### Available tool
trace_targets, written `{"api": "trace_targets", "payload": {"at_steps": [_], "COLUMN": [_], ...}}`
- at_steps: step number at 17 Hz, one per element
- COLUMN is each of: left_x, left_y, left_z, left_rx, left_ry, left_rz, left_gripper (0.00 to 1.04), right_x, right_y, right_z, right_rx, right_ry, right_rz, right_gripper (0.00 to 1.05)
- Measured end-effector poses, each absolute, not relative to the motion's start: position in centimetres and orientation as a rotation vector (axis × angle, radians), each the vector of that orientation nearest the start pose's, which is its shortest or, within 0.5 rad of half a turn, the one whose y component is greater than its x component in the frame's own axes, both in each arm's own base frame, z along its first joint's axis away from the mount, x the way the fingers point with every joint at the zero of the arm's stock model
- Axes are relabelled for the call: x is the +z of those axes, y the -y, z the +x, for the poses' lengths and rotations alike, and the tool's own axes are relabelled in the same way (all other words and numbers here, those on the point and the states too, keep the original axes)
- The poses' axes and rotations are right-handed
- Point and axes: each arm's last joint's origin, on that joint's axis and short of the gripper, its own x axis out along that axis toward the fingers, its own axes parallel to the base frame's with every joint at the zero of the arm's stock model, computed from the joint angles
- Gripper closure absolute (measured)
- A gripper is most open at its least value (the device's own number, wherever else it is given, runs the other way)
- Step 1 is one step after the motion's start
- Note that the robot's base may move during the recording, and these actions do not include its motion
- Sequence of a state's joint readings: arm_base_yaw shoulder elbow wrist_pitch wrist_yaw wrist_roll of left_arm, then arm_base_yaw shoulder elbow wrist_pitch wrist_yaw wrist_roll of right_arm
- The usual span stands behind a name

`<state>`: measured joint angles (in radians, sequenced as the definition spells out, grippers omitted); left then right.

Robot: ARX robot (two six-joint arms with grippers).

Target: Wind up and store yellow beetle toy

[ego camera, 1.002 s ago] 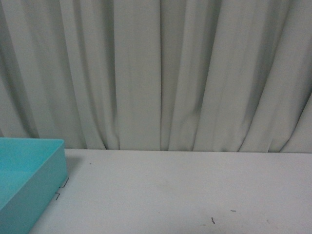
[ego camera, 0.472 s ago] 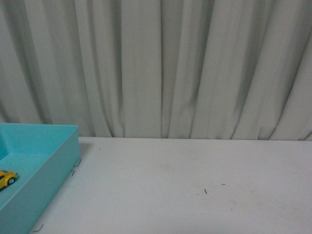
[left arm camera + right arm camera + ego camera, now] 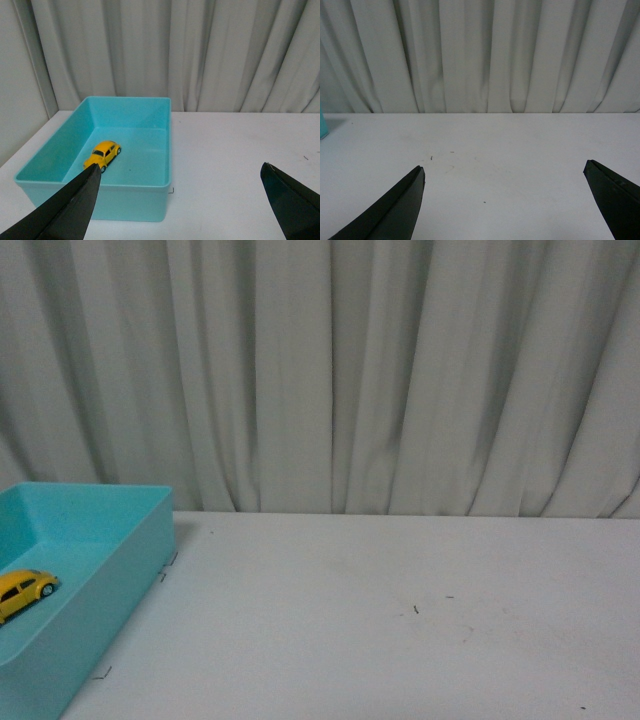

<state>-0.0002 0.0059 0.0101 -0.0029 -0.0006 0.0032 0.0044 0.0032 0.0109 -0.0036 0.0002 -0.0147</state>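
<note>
While sitting on the floor of the teal bin [image 3: 150, 107], yellow beetle toy [image 3: 102, 154] lies ahead of the spread, empty left gripper [image 3: 180, 200], long axis slanting. Nearer than the spread right gripper [image 3: 502, 200].

Toy car in the bin, front view

The yellow beetle toy [image 3: 24, 590] sat on the floor of a turquoise bin [image 3: 120, 575] at the left edge, cut off by the frame, its nose pointing toward the bin's right wall without touching it. The bin rested on a white table [image 3: 400, 620] marked with a few small dark specks. Pale grey curtains [image 3: 330, 370] hung in folds behind. Neither arm showed.
</note>
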Motion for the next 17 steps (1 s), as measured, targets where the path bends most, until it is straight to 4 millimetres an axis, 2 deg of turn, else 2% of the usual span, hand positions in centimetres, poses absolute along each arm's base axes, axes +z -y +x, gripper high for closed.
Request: {"api": "trace_targets", "payload": {"at_steps": [17], "left_x": [16.63], "left_y": [0.00], "left_z": [9.75], "left_rx": [0.000], "left_ry": [0.002], "left_rz": [0.003], "left_gripper": [0.07], "right_x": [16.66], "right_y": [-0.04], "right_z": [9.72], "right_rx": [0.004], "right_ry": [0.004], "right_rz": [-0.015], "right_gripper": [0.07]}}
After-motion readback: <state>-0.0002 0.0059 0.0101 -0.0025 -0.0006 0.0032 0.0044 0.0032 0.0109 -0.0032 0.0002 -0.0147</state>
